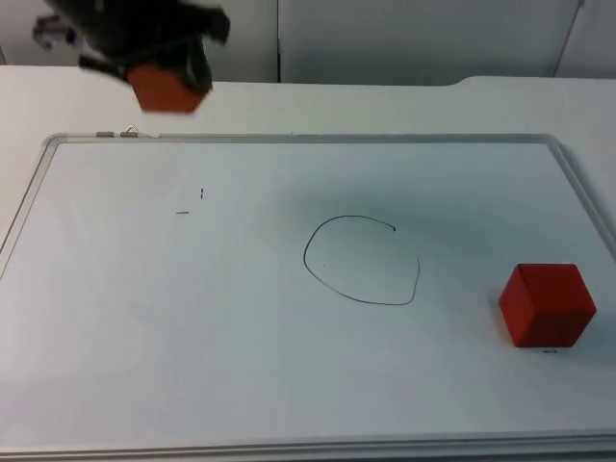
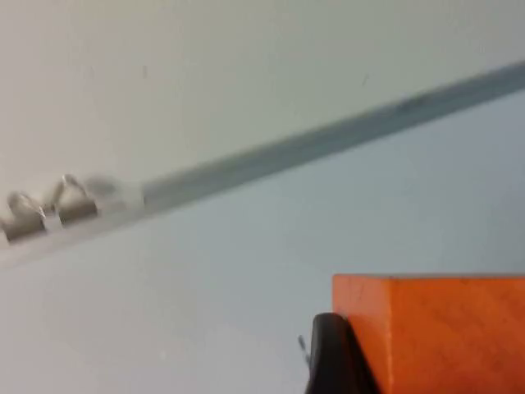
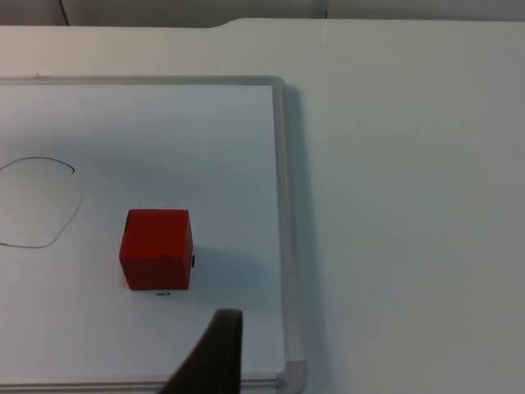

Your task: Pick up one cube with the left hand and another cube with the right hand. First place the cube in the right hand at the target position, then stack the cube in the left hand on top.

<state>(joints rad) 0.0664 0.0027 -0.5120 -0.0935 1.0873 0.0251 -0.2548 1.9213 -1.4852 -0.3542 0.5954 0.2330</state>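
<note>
- Where the white tabletop [image 1: 385, 101] carries it, a framed whiteboard [image 1: 192, 366] lies flat; no readable writing, only a hand-drawn circle [image 1: 362, 261] mid-board and two short pen ticks [image 1: 192, 203].
- Red cube [image 1: 547, 305] sits on the board near its right edge, well apart from the circle.
- Left tool [image 1: 159, 67] raised over the board's far left corner, clamped on orange cube [image 1: 166, 89].
- Right tool [image 3: 215, 353]: above the board's near right corner, beside the red cube; open and empty.

Black left hand [image 1: 159, 67] with bulky black housing; a tapered black fingertip [image 3: 215, 353] on the right.
</note>
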